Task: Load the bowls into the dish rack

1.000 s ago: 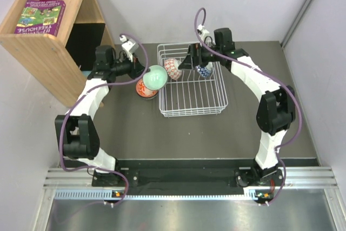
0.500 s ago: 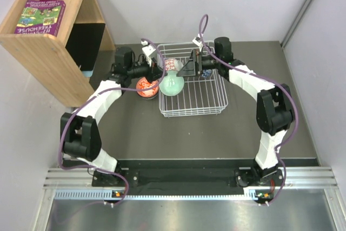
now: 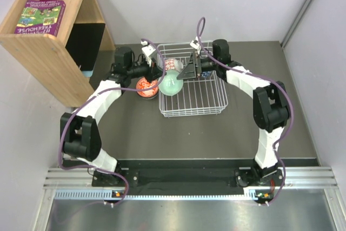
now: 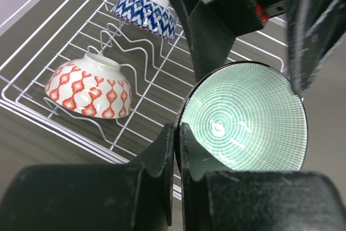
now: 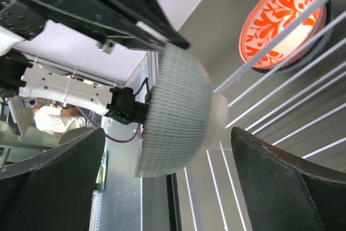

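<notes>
My left gripper (image 3: 160, 74) (image 4: 177, 129) is shut on the rim of the pale green bowl (image 3: 171, 84) (image 4: 248, 114) and holds it tilted over the left part of the white wire dish rack (image 3: 192, 113) (image 4: 32, 109). My right gripper (image 3: 189, 70) (image 5: 167, 133) is open, its fingers (image 4: 208, 41) spread on either side of the green bowl (image 5: 173, 112) without touching it. A red-and-white bowl (image 3: 172, 64) (image 4: 89, 86) and a blue-and-white bowl (image 4: 145, 15) lean on the prongs. The orange-red bowl (image 3: 146, 86) (image 5: 284, 20) sits on the table left of the rack. The other blue-and-white bowl is not in view.
A wooden shelf unit (image 3: 51, 41) with a purple book (image 3: 40, 17) on top stands at the back left. Walls close the table at the back and on the right.
My left gripper carried the green bowl right, from above the orange-red bowl to over the rack. My right gripper moved a little toward the front, until its open fingers flanked the green bowl.
</notes>
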Controlling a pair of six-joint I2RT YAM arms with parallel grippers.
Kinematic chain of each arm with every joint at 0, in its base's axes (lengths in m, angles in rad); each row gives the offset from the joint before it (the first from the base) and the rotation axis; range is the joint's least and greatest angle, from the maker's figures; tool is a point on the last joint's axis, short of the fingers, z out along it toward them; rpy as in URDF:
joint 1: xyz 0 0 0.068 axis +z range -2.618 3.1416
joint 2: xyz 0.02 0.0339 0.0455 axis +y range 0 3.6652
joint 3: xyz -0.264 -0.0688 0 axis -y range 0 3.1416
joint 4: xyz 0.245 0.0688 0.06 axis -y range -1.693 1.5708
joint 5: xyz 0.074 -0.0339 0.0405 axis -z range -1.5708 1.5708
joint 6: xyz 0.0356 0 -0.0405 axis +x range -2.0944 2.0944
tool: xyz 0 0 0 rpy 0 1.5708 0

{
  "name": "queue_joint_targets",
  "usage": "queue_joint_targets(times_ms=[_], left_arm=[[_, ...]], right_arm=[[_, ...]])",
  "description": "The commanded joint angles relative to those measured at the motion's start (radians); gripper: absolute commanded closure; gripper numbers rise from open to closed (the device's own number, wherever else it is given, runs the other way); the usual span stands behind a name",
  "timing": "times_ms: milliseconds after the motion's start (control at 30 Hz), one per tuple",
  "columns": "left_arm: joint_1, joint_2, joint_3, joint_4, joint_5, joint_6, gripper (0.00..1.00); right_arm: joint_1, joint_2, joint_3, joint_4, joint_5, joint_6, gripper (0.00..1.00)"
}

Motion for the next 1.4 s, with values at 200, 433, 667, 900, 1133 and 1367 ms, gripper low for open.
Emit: queue_joint_targets(times_ms=[200, 433, 667, 900, 1133, 1367], left_arm=[[-0.004, -0.085, 0.054, 0.022, 0.044, -0.008, 1.00], [-0.012, -0.070, 0.069, 0.016, 0.046, -0.005, 1.00], [-0.016, -0.074, 0.065, 0.019, 0.038, 0.004, 1.00], [-0.018, -0.085, 0.048, 0.016, 0.029, 0.020, 1.00], [-0.019, -0.082, 0.049, 0.014, 0.029, 0.023, 1.00], [-0.023, -0.085, 0.043, 0.013, 0.026, 0.023, 1.00]], right_arm=[[0.011, 0.069, 0.030, -0.020, 0.010, -0.061, 0.02], [0.036, 0.060, 0.030, -0.005, -0.053, -0.046, 0.06], [0.074, 0.073, 0.021, 0.081, -0.134, 0.025, 0.10], [0.067, 0.086, 0.021, 0.163, -0.201, 0.100, 0.11], [0.025, 0.113, -0.056, 0.635, -0.285, 0.471, 0.11], [0.001, 0.130, -0.042, 0.643, -0.280, 0.482, 0.12]])
